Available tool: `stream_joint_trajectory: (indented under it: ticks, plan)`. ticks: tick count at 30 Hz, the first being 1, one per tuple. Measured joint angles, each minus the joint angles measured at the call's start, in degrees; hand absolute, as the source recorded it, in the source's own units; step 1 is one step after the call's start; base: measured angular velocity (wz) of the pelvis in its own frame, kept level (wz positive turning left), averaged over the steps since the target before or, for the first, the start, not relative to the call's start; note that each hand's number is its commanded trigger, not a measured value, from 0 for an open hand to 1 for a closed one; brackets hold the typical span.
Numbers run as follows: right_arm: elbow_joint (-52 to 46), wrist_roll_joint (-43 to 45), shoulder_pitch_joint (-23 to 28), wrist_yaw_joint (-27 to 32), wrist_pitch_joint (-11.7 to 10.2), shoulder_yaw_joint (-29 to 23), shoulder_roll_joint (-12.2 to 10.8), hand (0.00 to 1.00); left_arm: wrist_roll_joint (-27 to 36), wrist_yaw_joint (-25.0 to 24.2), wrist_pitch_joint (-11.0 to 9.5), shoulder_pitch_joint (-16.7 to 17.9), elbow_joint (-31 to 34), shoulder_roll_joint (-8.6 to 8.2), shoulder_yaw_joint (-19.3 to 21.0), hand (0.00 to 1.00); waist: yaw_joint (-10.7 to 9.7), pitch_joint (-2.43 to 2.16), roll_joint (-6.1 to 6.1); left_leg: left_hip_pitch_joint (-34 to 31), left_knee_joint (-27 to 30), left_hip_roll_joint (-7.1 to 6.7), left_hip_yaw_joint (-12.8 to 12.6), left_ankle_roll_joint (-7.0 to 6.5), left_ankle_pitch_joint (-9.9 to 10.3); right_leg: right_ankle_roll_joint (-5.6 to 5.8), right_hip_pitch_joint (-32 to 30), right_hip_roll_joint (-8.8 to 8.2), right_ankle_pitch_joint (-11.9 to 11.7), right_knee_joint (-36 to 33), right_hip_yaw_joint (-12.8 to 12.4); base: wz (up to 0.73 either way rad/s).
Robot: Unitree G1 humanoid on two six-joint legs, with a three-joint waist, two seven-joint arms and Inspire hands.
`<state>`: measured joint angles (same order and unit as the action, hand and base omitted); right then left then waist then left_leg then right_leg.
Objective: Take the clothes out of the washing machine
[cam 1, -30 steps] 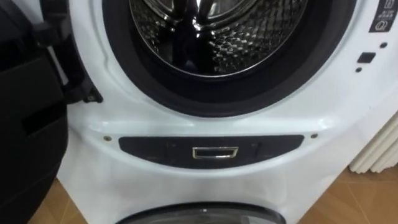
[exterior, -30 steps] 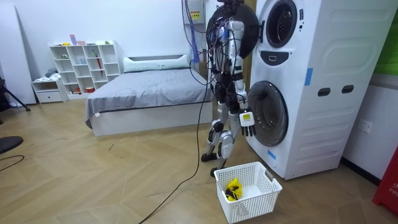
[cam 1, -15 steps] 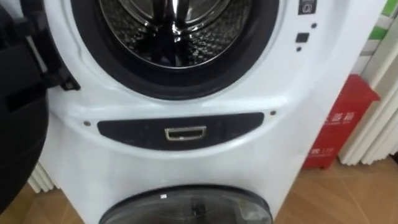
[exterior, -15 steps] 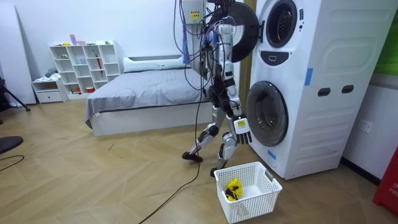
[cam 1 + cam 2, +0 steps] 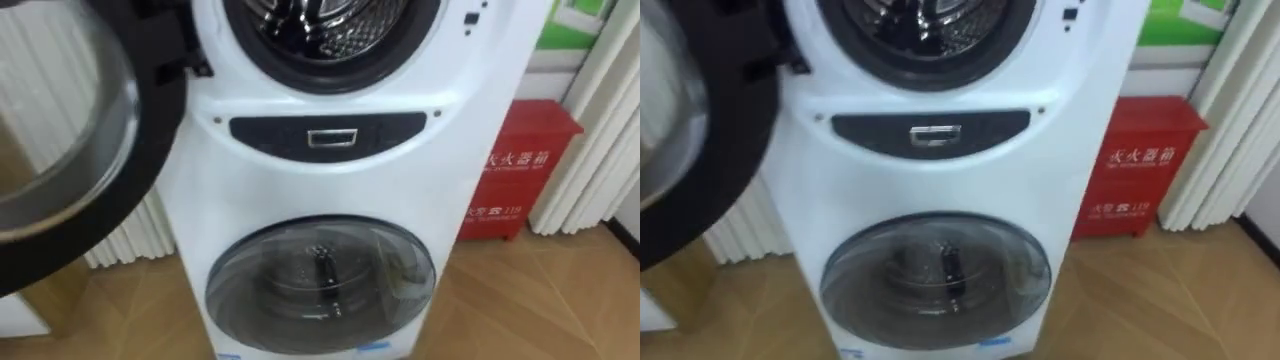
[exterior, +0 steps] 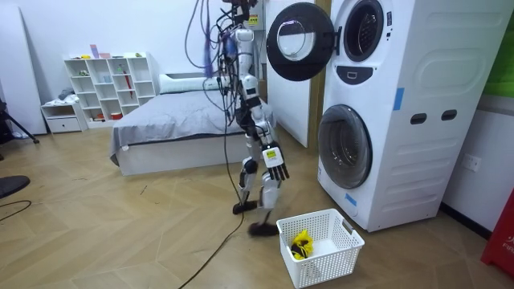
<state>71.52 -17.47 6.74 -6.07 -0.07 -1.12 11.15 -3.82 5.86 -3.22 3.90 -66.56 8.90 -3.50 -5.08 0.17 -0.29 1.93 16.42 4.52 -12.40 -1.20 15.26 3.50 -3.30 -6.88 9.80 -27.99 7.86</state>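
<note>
Washing machine: seen head-on by the left eye, two white units stacked.
Upper door: swung wide open to the left, and the shiny drum is laid bare.
Lower door: shut.
Red box: stood just beside the machine, on the right.
Curtain: caught by the right eye, behind the open door.
Right hand: in the room view, hung at the robot's side, fingers loose, nothing held.
Clothes: a yellow piece, laid in the white basket on the floor, before the machine and near the robot's feet.
</note>
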Motion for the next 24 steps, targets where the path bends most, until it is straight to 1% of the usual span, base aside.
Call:
stream_joint_trajectory:
  ticks: [1, 2, 3, 4, 5, 6, 7, 8, 9, 11, 13, 14, 15, 16, 17, 18, 19, 20, 21, 22, 23, 24]
  plan:
    - [0.21, -0.21, 0.04, 0.04, -0.37, 0.75, -0.06, 0.0, 0.39, -0.02, 0.0, 0.06, 0.17, 0.17, 0.21, 0.0, 1.04, -0.09, -1.55, 0.01, -0.02, -0.63, -1.85, 0.4, -0.56, 1.08, 1.88, -1.35, 1.84, 1.48, 0.0, 0.06]
    - [0.39, -0.18, 0.08, 0.04, -0.52, 1.27, -0.04, 0.0, 0.64, -0.09, 0.05, 0.27, 0.1, 0.22, 0.64, 0.0, 1.67, 0.28, -2.13, -0.12, 0.35, -1.05, -1.76, 0.45, -0.59, 1.42, 2.28, -1.33, 2.2, 3.82, 0.28, -0.35]
    - [0.35, -0.12, 0.04, -0.04, -1.13, 1.34, -0.08, 0.0, 0.85, -0.23, 0.16, 0.78, 0.09, 0.09, 1.72, 0.0, 2.94, -0.1, -1.81, -0.8, 1.01, -1.46, -1.99, 0.55, -0.65, 1.34, 3.36, -0.88, 2.26, 8.62, 0.66, -0.59]
    - [0.03, -0.2, 0.11, -0.26, -1.47, 1.41, 0.1, 0.0, 1.4, -0.36, 0.11, 1.07, -0.1, -0.43, 3.54, 0.0, 3.93, -0.22, -1.05, -1.3, 1.02, -1.73, -1.51, 1.02, -1.02, 0.57, 3.82, -0.05, 1.61, 11.78, 0.32, -0.63]
    - [0.02, -0.21, 0.12, -0.39, -1.59, 1.47, 0.12, 0.0, 2.06, -0.36, -0.08, 1.37, -0.21, -0.44, 4.23, 0.0, 4.07, -0.22, -0.82, -1.1, 0.57, -1.83, -1.21, 0.76, -1.35, 0.68, 4.1, 0.28, 1.16, 12.71, 0.11, -0.48]
    - [0.03, -0.2, 0.19, -0.91, -1.6, 1.67, 0.07, 0.0, 2.7, -0.36, -0.53, 1.91, -0.91, -0.04, 5.66, 0.0, 3.95, -0.32, -1.03, -0.26, -0.55, -1.87, -1.22, 0.83, -2.0, 0.61, 4.57, 0.55, 0.59, 13.63, -0.17, -0.31]
    - [0.08, -0.17, 0.21, -1.64, -1.6, 1.71, 0.07, 0.0, 4.54, -0.36, -0.63, 2.4, -1.06, 0.41, 5.79, 0.0, 3.91, -0.41, -1.34, 0.41, -1.47, -1.82, -1.76, 0.94, -2.48, 0.35, 4.59, 0.77, 0.14, 13.88, -0.76, -0.26]
    - [0.15, -0.17, 0.23, -1.82, -1.6, 1.71, 0.07, 0.0, 5.17, -0.36, -0.7, 2.66, -1.06, 0.5, 5.95, 0.0, 3.94, -0.34, -1.25, 0.67, -1.83, -1.77, -2.01, 1.0, -2.67, 0.18, 4.7, 0.93, -0.21, 14.23, -1.06, -0.23]
    - [0.06, -0.13, 0.22, -2.32, -1.6, 1.63, 0.08, 0.0, 7.03, -0.36, -1.17, 3.27, -1.05, 0.49, 6.78, 0.0, 3.92, -0.44, -1.74, 0.84, -2.46, -1.72, -2.58, 1.05, -2.91, 0.03, 4.76, 1.04, -0.44, 14.5, -1.25, -0.13]
    - [0.03, -0.17, 0.21, -2.87, -1.61, 1.53, 0.07, 0.0, 10.52, -0.35, -1.39, 3.97, -1.05, 0.49, 7.89, 0.0, 3.82, -0.37, -2.27, 1.05, -2.97, -1.66, -2.58, 1.11, -3.1, -0.11, 5.11, 1.25, -0.71, 15.18, -1.28, -0.04]
    - [0.06, -0.23, 0.14, -2.93, -1.7, 1.58, -0.01, 0.0, 16.52, -0.35, -1.42, 4.68, -0.98, 0.63, 8.59, 0.0, 4.22, -0.5, -2.24, 1.64, -3.27, -1.4, -2.4, 0.96, -3.23, -0.47, 5.92, 1.71, -1.34, 16.44, -1.34, 0.0]
    - [0.06, -0.21, 0.06, -3.0, -1.76, 1.58, -0.05, 0.0, 18.03, -0.35, -1.42, 4.8, -0.9, 0.63, 9.01, 0.0, 4.18, -0.24, -2.49, 1.81, -3.31, -1.36, -2.33, 1.04, -3.27, -0.5, 6.22, 1.81, -1.36, 16.68, -1.31, 0.06]
    - [0.07, -0.14, 0.07, -3.36, -1.8, 1.47, -0.03, 0.0, 20.71, -0.35, -1.41, 4.91, -0.79, 0.63, 10.17, 0.0, 4.21, -0.29, -2.47, 1.82, -3.38, -1.31, -1.97, 1.19, -3.19, -0.55, 6.57, 2.03, -1.38, 17.23, -1.28, 0.1]
    - [0.03, 0.32, 0.01, -3.54, -1.9, 0.78, -0.02, 0.0, 22.66, -0.35, -1.36, 4.87, -0.27, 0.66, 11.74, 0.0, 4.31, -0.24, -2.44, 1.78, -3.41, -1.28, -1.74, 1.29, -3.15, -0.59, 6.65, 2.12, -1.39, 17.38, -1.07, 0.13]
    - [-0.04, 0.75, 0.05, -3.7, -1.91, -0.33, -0.05, 0.0, 23.42, -0.35, -1.26, 4.82, 0.41, 0.66, 13.2, 0.0, 4.32, -0.24, -2.35, 1.72, -3.34, -1.25, -1.54, 1.37, -3.11, -0.62, 6.78, 2.14, -1.4, 17.38, -0.73, 0.13]
    - [-0.18, 2.29, 0.03, -4.01, -1.91, -2.65, -0.02, 0.0, 24.45, -0.29, -1.03, 4.59, 2.72, 0.81, 16.23, 0.0, 4.36, -0.05, -2.07, 1.68, -3.28, -1.2, -1.36, 1.55, -2.97, -0.65, 6.94, 2.21, -1.41, 17.47, -0.37, 0.16]
    - [-0.2, 2.78, -0.23, -3.99, -1.93, -4.61, 0.05, 0.0, 27.2, -0.04, -1.01, 4.02, 5.84, 1.32, 18.58, 0.0, 4.45, 0.2, -1.76, 1.69, -3.65, -1.19, -0.99, 1.59, -2.97, -0.66, 6.97, 2.22, -1.38, 17.35, 0.19, 0.15]
    - [-0.22, 2.88, -0.36, -3.87, -1.98, -5.35, 0.04, 0.0, 28.88, 0.2, -1.08, 3.53, 7.55, 1.73, 19.5, 0.0, 4.54, 0.3, -1.59, 1.74, -3.87, -1.19, -0.9, 1.63, -3.0, -0.65, 6.98, 2.23, -1.33, 17.36, 0.28, 0.09]
    - [-0.32, 3.34, -0.44, -3.61, -2.5, -6.72, 0.04, 0.0, 31.97, 0.53, -1.64, 2.14, 9.91, 2.99, 20.63, 0.0, 5.21, 0.47, -1.26, 1.96, -4.43, -1.22, -0.88, 1.72, -3.06, -0.69, 7.01, 2.27, -1.19, 17.4, 0.29, 0.0]
    - [-0.48, 3.31, -0.51, -3.41, -3.03, -7.26, 0.17, 0.0, 34.8, 1.13, -2.29, 0.81, 11.89, 4.67, 20.81, 0.0, 5.65, 0.44, -0.85, 2.2, -4.94, -1.23, -0.87, 1.82, -3.14, -0.68, 7.1, 2.36, -1.16, 17.4, 0.29, 0.0]
    - [-0.64, 3.34, -0.57, -3.39, -3.15, -7.32, 0.27, 0.0, 35.76, 1.32, -2.49, 0.29, 12.92, 5.58, 20.81, 0.0, 5.71, 0.39, -0.67, 2.3, -5.17, -1.23, -0.89, 1.83, -3.15, -0.65, 7.12, 2.4, -1.14, 17.41, 0.28, -0.04]
    - [-1.37, 3.81, -0.53, -3.39, -3.15, -7.78, 0.55, 0.0, 36.56, 1.36, -2.92, -0.57, 14.71, 7.14, 21.36, 0.0, 5.86, 0.26, 0.0, 2.44, -5.57, -1.22, -0.89, 1.85, -3.15, -0.64, 7.21, 2.49, -1.14, 17.38, 0.22, -0.1]
